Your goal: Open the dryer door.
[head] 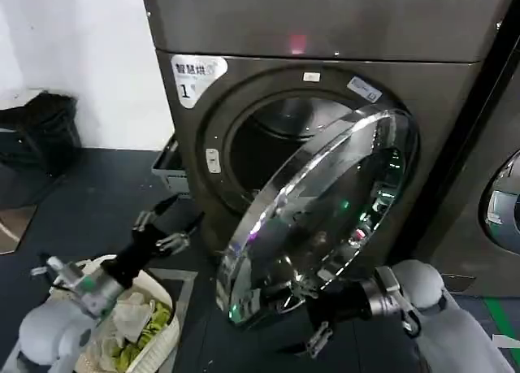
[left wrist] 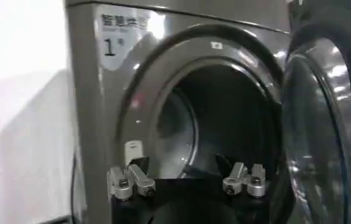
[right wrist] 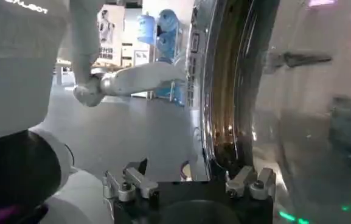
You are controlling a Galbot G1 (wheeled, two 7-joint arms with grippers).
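Note:
The dryer (head: 325, 23) is a grey-brown machine with a "1" sticker and a red light. Its dryer door (head: 325, 202), chrome-rimmed with dark glass, stands swung partly outward, hinged on the right, and the drum opening (left wrist: 224, 122) is exposed. My left gripper (head: 180, 217) hovers open to the left of the door's free edge, apart from it, facing the drum. My right gripper (head: 307, 316) is open just under the door's lower rim. In the right wrist view the chrome rim (right wrist: 224, 91) runs close beside one finger (right wrist: 242, 179) of the right gripper (right wrist: 184, 170). In the left wrist view the left gripper (left wrist: 181, 167) holds nothing.
A white laundry basket (head: 166, 292) with clothes sits on the floor at the front left, under my left arm. A black bag (head: 41, 129) lies by the left wall. A neighbouring machine (head: 504, 202) stands close on the right.

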